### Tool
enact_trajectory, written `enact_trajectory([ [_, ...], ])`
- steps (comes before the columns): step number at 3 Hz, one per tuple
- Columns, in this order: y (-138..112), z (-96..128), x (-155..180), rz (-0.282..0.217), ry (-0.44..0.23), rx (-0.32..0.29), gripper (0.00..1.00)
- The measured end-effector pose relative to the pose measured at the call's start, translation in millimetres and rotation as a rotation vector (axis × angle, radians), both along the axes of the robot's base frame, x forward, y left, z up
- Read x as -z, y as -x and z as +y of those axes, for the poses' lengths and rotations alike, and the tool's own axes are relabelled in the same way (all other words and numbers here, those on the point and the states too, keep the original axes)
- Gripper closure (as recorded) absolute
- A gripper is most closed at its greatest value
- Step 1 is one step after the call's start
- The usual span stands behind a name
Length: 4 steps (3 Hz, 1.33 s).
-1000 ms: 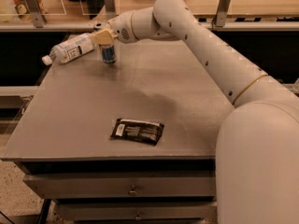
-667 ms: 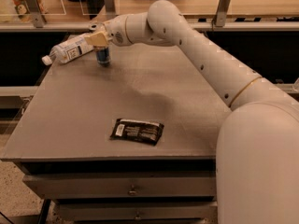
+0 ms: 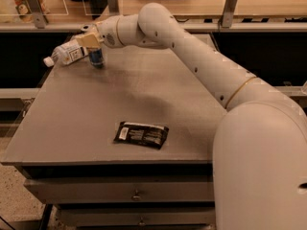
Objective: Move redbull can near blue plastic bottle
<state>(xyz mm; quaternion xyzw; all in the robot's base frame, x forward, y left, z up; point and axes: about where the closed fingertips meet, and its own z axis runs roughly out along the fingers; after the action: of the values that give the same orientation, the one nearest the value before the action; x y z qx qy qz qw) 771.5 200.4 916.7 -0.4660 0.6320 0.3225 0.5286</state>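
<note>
Camera view shows me the grey desk (image 3: 144,95) with the white arm (image 3: 201,66) reaching across to its far left corner. A black packet (image 3: 141,134) lies near the front edge. The blue plastic bottle (image 3: 69,54) lies on its side at that corner. The redbull can (image 3: 96,59) stands upright just beside it. The claw (image 3: 92,44) is at the can's top, and it grips the can.

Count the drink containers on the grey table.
2. The slim blue-and-silver metal can stands at the far left corner, held from the side by the pincer. The clear plastic bottle with white cap lies on its side just left of it.
</note>
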Motion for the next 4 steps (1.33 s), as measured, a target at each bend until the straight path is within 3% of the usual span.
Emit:
enact_trajectory([
  [1,-4,10,0,0.008,-0.003,-0.001,1.0],
  [2,-7,17,1,0.022,-0.006,-0.001,0.84],
  [4,-9,26,5,0.035,-0.024,-0.008,0.37],
])
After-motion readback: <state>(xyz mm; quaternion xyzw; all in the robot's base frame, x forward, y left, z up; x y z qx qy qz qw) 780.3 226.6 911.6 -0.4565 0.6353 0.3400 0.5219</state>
